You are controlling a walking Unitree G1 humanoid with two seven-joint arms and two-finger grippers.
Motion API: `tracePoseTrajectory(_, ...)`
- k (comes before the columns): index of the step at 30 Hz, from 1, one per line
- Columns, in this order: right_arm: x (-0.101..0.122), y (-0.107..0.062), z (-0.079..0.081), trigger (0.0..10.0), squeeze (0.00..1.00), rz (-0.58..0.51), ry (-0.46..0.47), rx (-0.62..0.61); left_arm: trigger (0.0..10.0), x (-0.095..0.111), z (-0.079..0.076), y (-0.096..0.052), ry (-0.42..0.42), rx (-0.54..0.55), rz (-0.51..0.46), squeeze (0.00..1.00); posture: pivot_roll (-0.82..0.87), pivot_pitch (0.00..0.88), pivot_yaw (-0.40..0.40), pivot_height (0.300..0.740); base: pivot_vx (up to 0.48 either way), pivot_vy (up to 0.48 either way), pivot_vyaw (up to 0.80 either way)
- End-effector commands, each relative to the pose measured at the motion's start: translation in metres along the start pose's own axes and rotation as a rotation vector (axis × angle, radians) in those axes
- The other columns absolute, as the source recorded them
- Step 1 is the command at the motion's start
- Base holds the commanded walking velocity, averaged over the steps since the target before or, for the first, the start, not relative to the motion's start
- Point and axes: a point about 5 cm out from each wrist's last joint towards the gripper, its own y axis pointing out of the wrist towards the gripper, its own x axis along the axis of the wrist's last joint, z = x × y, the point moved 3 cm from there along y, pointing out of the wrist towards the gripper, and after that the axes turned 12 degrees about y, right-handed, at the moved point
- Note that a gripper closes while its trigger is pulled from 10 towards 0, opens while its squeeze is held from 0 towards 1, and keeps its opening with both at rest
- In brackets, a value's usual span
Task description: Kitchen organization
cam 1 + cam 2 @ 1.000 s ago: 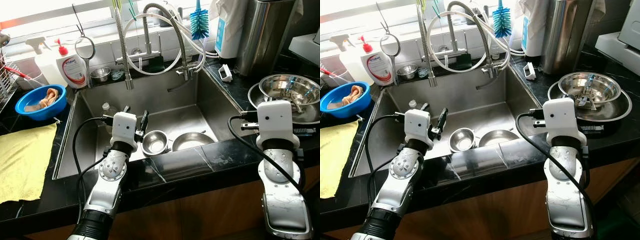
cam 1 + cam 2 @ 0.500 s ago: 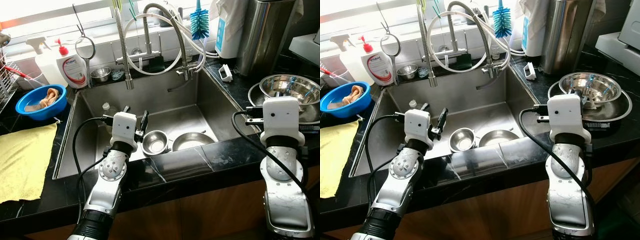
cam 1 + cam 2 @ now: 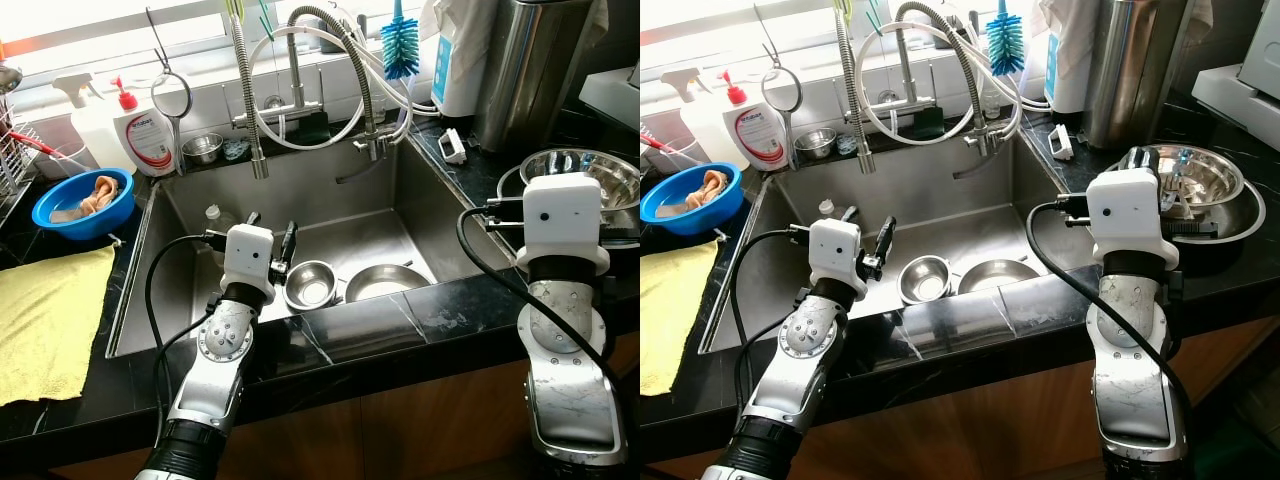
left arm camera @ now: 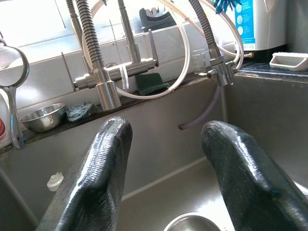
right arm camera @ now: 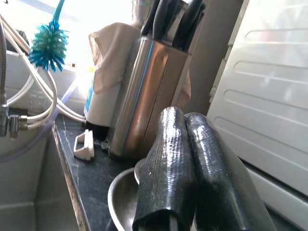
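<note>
- We stand at the steel sink (image 3: 180,290), set into a black counter (image 3: 440,305) under a window, with a coiled spring tap (image 3: 300,70) rising behind it.
- On the counter to our right sit nested steel mixing bowls (image 3: 610,175), holding what look like utensils; beyond them stands a steel knife block (image 5: 144,91).
- Over the last second our right arm has lifted and tilted up a little, so its wrist now sits higher, beside those bowls. We read this as a move up and away from them.
- The right gripper (image 5: 185,168) has its two fingers pressed together, with nothing between them.
- Our left arm has not moved: the left gripper (image 4: 166,173) hovers over the sink's near left side, fingers spread wide and empty.
- In the basin lie a small steel bowl (image 3: 309,285) and a shallow steel dish (image 3: 385,282), touching, just beside the left gripper.
- Further left, a blue bowl (image 3: 82,203) with a cloth in it and a yellow towel (image 3: 45,320) rest on the counter.
</note>
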Motion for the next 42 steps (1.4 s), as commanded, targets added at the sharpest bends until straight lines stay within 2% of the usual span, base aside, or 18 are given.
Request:
tracePoseTrajectory(1, -0.004, 0.0, 0.004, 10.0, 0.0, 0.029, 0.014, 0.015, 10.0, -0.003, 0.002, 0.001, 0.017, 0.0, 0.014, 0.0, -0.24, 0.0, 0.129, 0.74, 0.0, 0.0, 0.0)
tracePoseTrajectory(3, -0.012, -0.001, 0.005, 10.0, 0.0, 0.067, 0.018, 0.019, 10.0, -0.003, 0.002, 0.001, 0.018, -0.001, 0.016, 0.0, -0.24, 0.0, 0.129, 0.74, 0.0, 0.0, 0.0)
tracePoseTrajectory(7, -0.009, 0.0, 0.006, 10.0, 0.0, 0.05, 0.028, 0.027, 10.0, -0.003, 0.003, 0.0, 0.019, -0.001, 0.017, 0.0, -0.24, 0.0, 0.129, 0.74, 0.0, 0.0, 0.0)
tracePoseTrajectory(9, -0.001, 0.001, 0.008, 10.0, 0.0, 0.007, 0.046, 0.041, 10.0, -0.003, 0.003, 0.001, 0.019, -0.001, 0.017, 0.0, -0.24, 0.0, 0.129, 0.74, 0.0, 0.0, 0.0)
tracePoseTrajectory(20, 0.035, 0.005, 0.017, 10.0, 0.0, -0.202, 0.02, 0.119, 10.0, -0.003, 0.003, 0.001, 0.017, 0.002, 0.015, 0.0, -0.24, 0.0, 0.13, 0.74, 0.0, 0.0, 0.0)
tracePoseTrajectory(23, 0.042, 0.006, 0.016, 10.0, 0.0, -0.249, -0.014, 0.113, 10.0, -0.003, 0.003, 0.001, 0.017, 0.004, 0.015, 0.0, -0.24, 0.0, 0.128, 0.74, 0.0, 0.0, 0.0)
tracePoseTrajectory(27, 0.046, 0.008, 0.016, 10.0, 0.0, -0.276, -0.002, 0.123, 10.0, -0.003, 0.003, 0.001, 0.017, 0.006, 0.015, 0.0, -0.24, 0.0, 0.127, 0.74, 0.0, 0.0, 0.0)
tracePoseTrajectory(28, 0.048, 0.009, 0.018, 10.0, 0.0, -0.29, 0.011, 0.147, 10.0, -0.003, 0.003, 0.001, 0.017, 0.006, 0.015, 0.0, -0.24, 0.0, 0.127, 0.74, 0.0, 0.0, 0.0)
tracePoseTrajectory(30, 0.056, 0.005, 0.038, 10.0, 0.0, -0.332, 0.05, 0.326, 10.0, -0.003, 0.003, 0.001, 0.016, 0.008, 0.014, 0.0, -0.24, 0.0, 0.127, 0.74, 0.0, 0.0, 0.0)
tracePoseTrajectory(32, 0.059, 0.002, 0.046, 10.0, 0.0, -0.343, 0.068, 0.392, 10.0, -0.003, 0.003, 0.001, 0.017, 0.009, 0.014, 0.0, -0.24, 0.0, 0.127, 0.74, 0.0, 0.0, 0.0)
tracePoseTrajectory(34, 0.057, 0.001, 0.05, 10.0, 0.0, -0.33, 0.095, 0.422, 10.0, -0.003, 0.003, 0.001, 0.016, 0.009, 0.014, 0.0, -0.24, 0.0, 0.127, 0.74, 0.0, 0.0, 0.0)
tracePoseTrajectory(39, 0.017, -0.003, 0.075, 10.0, 0.0, -0.053, 0.355, 0.569, 10.0, -0.002, 0.003, 0.001, 0.017, 0.01, 0.013, 0.0, -0.23, 0.0, 0.124, 0.74, 0.0, 0.0, 0.0)
tracePoseTrajectory(42, 0.004, -0.001, 0.078, 10.0, 0.0, -0.001, 0.387, 0.573, 10.0, -0.002, 0.003, 0.001, 0.018, 0.01, 0.014, 0.0, -0.23, 0.0, 0.123, 0.74, 0.0, 0.0, 0.0)
